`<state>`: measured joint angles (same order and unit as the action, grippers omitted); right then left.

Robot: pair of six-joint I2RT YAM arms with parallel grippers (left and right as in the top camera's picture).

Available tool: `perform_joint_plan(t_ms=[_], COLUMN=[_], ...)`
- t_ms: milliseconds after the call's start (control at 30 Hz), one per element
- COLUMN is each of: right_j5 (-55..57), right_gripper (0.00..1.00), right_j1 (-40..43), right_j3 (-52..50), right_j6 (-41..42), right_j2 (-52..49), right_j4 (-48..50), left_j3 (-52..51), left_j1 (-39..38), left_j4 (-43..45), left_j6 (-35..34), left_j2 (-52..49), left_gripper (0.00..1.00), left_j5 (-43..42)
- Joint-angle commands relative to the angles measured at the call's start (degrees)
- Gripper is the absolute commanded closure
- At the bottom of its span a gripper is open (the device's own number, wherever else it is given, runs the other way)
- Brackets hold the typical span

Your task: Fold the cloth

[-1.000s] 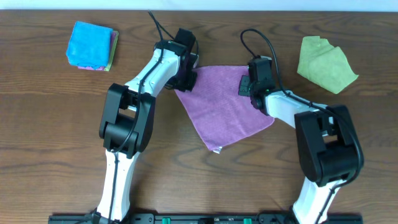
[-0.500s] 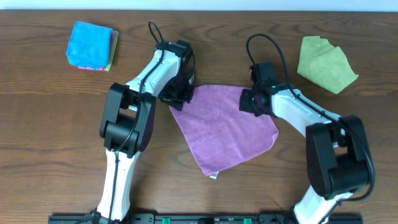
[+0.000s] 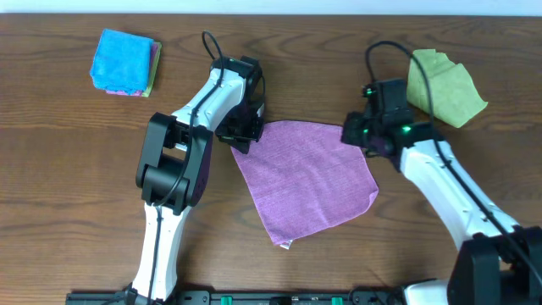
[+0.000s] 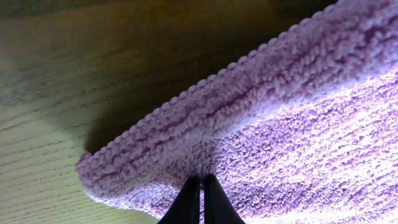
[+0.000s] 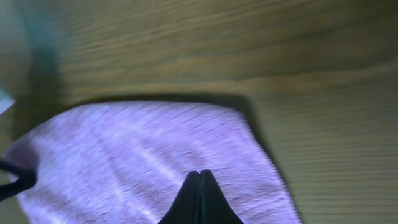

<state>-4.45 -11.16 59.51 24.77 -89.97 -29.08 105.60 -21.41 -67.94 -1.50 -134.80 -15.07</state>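
The purple cloth (image 3: 309, 182) lies spread on the wooden table, its white tag (image 3: 286, 244) at the near corner. My left gripper (image 3: 244, 135) is at the cloth's far left corner. In the left wrist view its tips (image 4: 201, 178) are shut on the cloth (image 4: 298, 124), whose edge is raised over a dark shadow. My right gripper (image 3: 354, 135) is raised near the far right corner. In the blurred right wrist view its tips (image 5: 199, 173) are shut over the flat cloth (image 5: 143, 149), with nothing visible between them.
A lime-green cloth (image 3: 442, 86) lies crumpled at the far right, close behind the right arm. A bright blue folded cloth (image 3: 124, 61) sits on a small stack at the far left. Bare wood surrounds the purple cloth.
Both grippers came toward the front, dragging the cloth with them. The right gripper then lifted clear of the cloth, and the cloth now lies wider and flatter.
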Motion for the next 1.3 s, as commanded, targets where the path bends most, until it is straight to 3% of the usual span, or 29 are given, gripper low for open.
perform_joint_plan(t_ms=[0, 200, 367, 600, 833, 1267], right_j5=[-4.8, -16.9, -29.6, -35.0, -33.9, -32.5], right_gripper=[0.94, 0.56, 0.6, 0.62, 0.52, 0.49], right_j1=[4.2, 10.2, 13.7, 14.1, 14.9, 17.9], right_j3=[0.1, 0.1, 0.1, 0.1, 0.1, 0.1], right_j6=[-3.2, -5.6, -5.5, -5.5, -5.1, -5.1], right_j2=[-1.3, -4.8, -10.6, -17.2, -18.6, -19.3], right_j4=[-0.5, 5.3, 9.8, 10.5, 10.3, 10.7], left_j3=[-1.4, -1.4, -1.4, -1.4, -1.4, -1.4], left_j1=[0.1, 0.1, 0.1, 0.1, 0.1, 0.0], left_j4=[1.8, 2.2, 2.3, 2.4, 2.4, 2.8], left_j6=[-0.2, -0.2, -0.2, -0.2, -0.2, -0.2], left_j2=[-2.8, -2.8, -2.8, -2.8, -2.8, -2.8], left_gripper=[0.94, 0.94, 0.94, 0.94, 0.94, 0.94], left_j5=[0.2, 0.2, 0.2, 0.2, 0.2, 0.1])
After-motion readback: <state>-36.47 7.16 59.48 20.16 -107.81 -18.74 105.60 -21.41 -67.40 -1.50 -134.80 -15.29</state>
